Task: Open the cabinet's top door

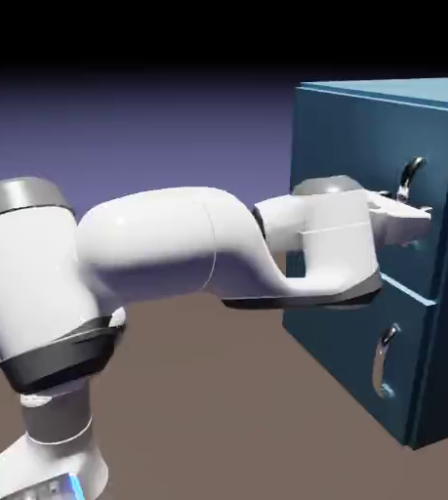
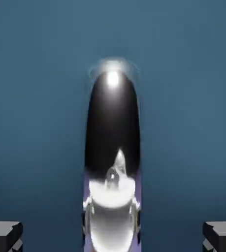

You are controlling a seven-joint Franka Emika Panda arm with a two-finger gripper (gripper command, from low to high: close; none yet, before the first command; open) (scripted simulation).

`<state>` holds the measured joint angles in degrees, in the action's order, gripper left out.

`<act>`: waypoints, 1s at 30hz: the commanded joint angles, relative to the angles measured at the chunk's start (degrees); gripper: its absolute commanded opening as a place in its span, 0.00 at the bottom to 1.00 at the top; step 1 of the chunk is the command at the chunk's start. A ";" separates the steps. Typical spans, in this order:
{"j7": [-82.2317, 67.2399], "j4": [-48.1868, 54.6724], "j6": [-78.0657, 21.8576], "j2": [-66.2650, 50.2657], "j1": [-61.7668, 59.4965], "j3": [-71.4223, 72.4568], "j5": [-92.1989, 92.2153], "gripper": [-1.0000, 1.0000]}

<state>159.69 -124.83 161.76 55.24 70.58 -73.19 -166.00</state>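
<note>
Top door (image 1: 345,137): one silver handle (image 2: 112,115) between two fingertips (image 2: 4,237), released, wide apart. Lower panel (image 1: 340,337): one handle (image 1: 380,367).

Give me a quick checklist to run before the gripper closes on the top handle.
1. Top door still to be opened: ok, it sits shut.
2. Handle between the fingertips: ok, roughly midway.
3. Gripper open: ok, tips wide apart.
4. Grip on the handle: not ok, gaps show on both sides.
5. Lower door shut: ok.
6. Fingertips deep enough around the handle: cannot tell.
</note>
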 commanded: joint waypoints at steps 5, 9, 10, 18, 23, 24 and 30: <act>5.53 -7.77 -4.46 -4.36 -10.38 7.23 1.47 0.00; 6.06 -14.12 -8.23 -5.30 -18.69 13.97 5.47 0.00; 6.06 -15.67 -9.13 -5.36 -20.76 15.78 6.62 0.00; 4.09 -27.79 -16.19 -3.07 -36.76 31.72 18.70 0.00; -0.89 -35.89 -22.57 2.55 -43.61 42.09 30.60 0.00; -1.83 -37.28 -23.87 3.72 -44.55 44.13 33.09 0.00; -6.71 -43.73 -31.75 10.12 -47.28 55.87 48.04 0.00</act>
<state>153.02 -168.55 130.07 65.37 23.29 -17.33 -118.10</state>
